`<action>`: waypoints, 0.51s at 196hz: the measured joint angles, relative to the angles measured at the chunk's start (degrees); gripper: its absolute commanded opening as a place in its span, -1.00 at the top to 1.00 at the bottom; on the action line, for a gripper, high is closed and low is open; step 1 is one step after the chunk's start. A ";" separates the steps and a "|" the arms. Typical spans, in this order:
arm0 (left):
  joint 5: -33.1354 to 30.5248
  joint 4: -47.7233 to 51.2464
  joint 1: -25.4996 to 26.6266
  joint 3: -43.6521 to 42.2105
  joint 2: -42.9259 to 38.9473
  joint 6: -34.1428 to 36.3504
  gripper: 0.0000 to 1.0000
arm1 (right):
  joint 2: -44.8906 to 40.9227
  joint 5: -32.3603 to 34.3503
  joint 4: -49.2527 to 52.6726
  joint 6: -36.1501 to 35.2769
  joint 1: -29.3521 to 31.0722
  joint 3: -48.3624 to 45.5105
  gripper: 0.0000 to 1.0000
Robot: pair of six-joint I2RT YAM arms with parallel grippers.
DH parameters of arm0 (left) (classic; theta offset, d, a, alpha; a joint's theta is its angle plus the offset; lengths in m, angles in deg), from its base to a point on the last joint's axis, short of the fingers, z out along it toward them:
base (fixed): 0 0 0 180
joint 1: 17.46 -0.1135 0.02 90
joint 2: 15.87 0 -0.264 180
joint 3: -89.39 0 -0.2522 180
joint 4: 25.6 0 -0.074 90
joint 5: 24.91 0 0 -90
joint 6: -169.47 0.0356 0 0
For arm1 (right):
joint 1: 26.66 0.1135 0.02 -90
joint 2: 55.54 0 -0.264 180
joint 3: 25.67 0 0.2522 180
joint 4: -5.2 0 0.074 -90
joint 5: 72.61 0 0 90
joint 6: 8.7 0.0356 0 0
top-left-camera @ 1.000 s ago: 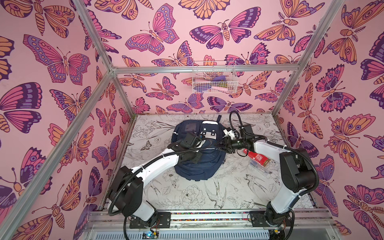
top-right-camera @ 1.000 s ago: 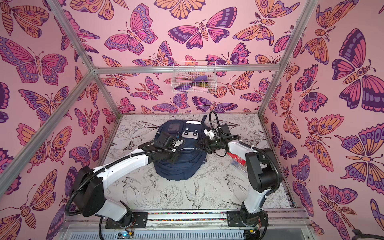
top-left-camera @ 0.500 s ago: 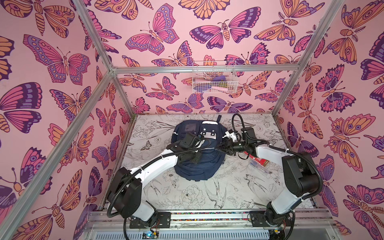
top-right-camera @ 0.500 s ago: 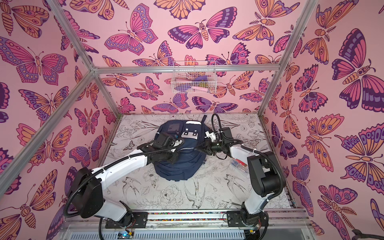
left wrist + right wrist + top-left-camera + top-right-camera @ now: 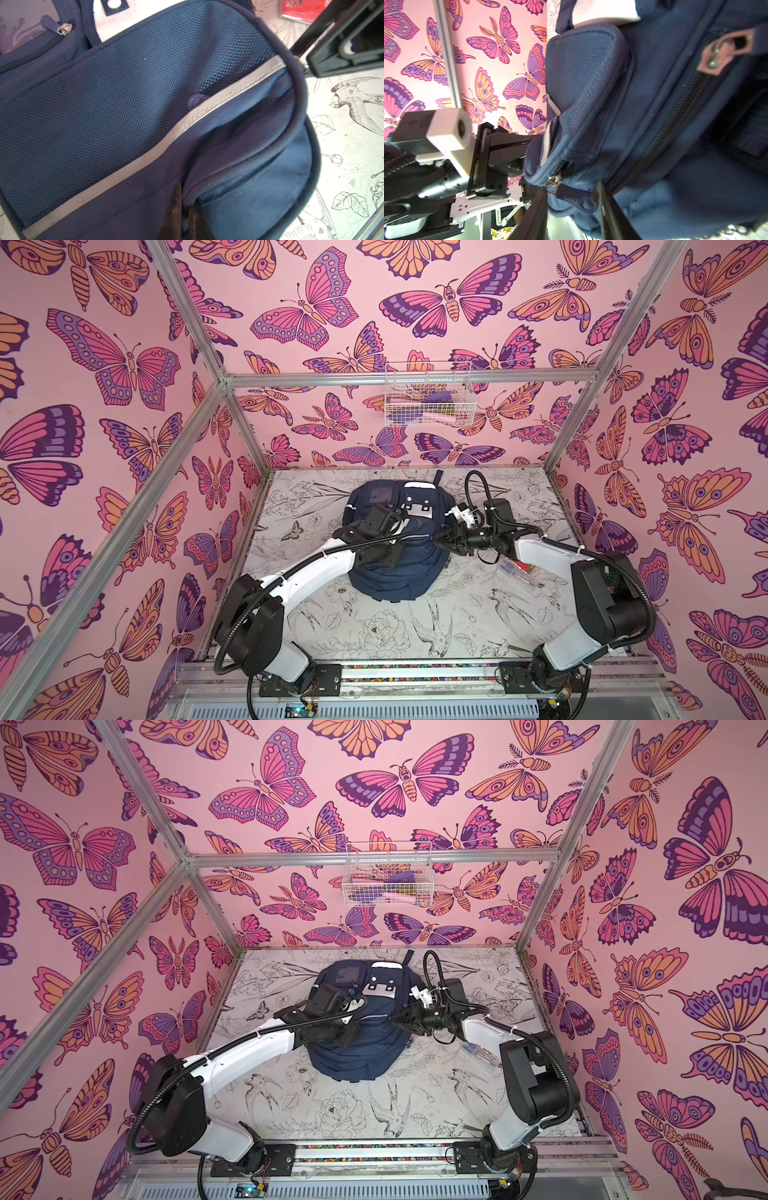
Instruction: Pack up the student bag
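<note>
Right hand point(image 5: 444, 537) reaches in from the right edge of the worktop point(image 5: 374, 639) to the right side of the navy backpack point(image 5: 395, 578). Its 2 fingers stand part-way apart with a zip pull point(image 5: 577, 198) lying between them; whether they pinch it cannot be told. Left hand point(image 5: 186, 198) is pinched closed on a fold of cloth on the backpack's front. The backpack lies flat near the middle of the back edge, its long axis running back to front. Opening this pocket likely means drawing the pull along that side while the left hand holds the cloth taut.
</note>
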 measured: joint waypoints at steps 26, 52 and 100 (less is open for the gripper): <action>0.20 -0.02 0.00 -0.07 0.00 -0.11 1.00 | 0.07 3.56 6.82 -4.37 1.64 3.50 -0.03; 0.55 -0.09 -0.11 -0.22 0.00 -0.24 1.00 | -0.61 9.18 15.08 -9.79 3.30 7.39 -0.09; 1.38 -0.42 -0.09 -0.35 0.00 -0.79 1.00 | -4.07 18.12 24.85 -18.01 6.16 9.97 0.08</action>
